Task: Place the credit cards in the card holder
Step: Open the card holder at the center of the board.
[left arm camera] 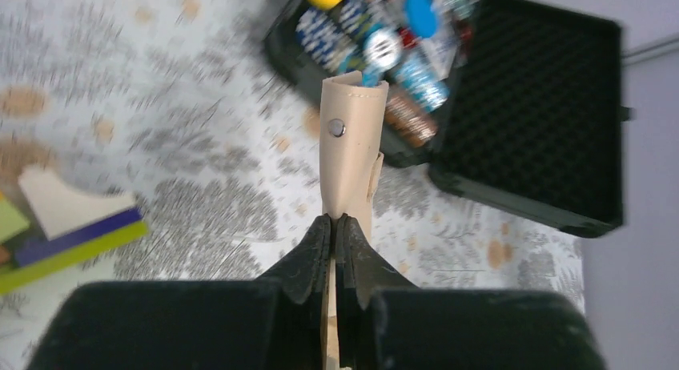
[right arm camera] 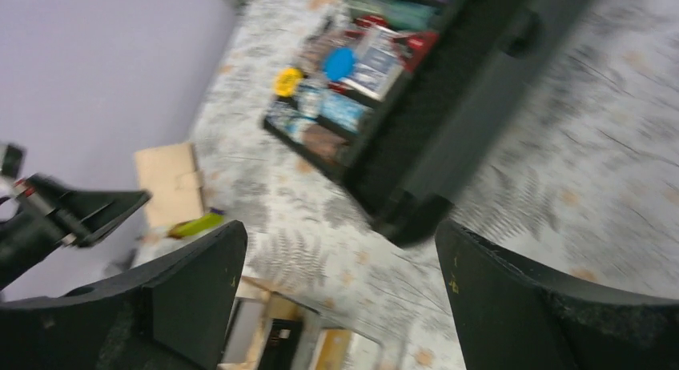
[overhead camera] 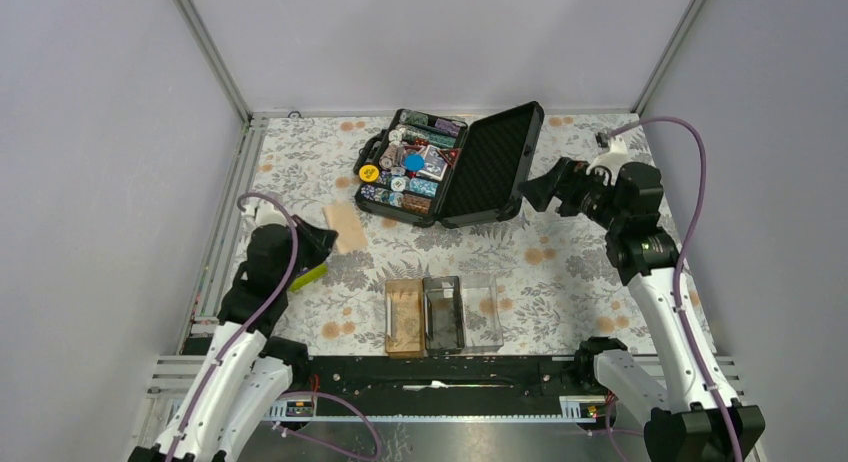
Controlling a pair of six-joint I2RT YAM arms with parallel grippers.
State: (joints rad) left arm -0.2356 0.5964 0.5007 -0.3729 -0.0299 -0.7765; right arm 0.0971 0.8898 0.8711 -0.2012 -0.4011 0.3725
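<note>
My left gripper (left arm camera: pixel 336 220) is shut on the near end of a beige flat pouch (left arm camera: pixel 350 150) with a metal snap stud, which points toward the chip case. From above, that gripper (overhead camera: pixel 322 244) sits at the table's left with the pouch (overhead camera: pixel 345 226) sticking out beyond it. The credit cards lie by the left arm. The card holder (overhead camera: pixel 443 279), a low clear tray of three compartments, stands near the front middle; its left compartment looks brown and its middle one dark. My right gripper (overhead camera: pixel 532 192) hangs open and empty beside the case lid, and the right wrist view shows that gripper (right arm camera: pixel 340 242) above the patterned cloth.
An open black foam-lined case (overhead camera: pixel 500 162) full of chips and cards stands at the back centre. A flat stack of beige, dark blue and yellow-green pieces (left arm camera: pixel 68 234) lies by the left arm. Grey walls close in both sides and the back.
</note>
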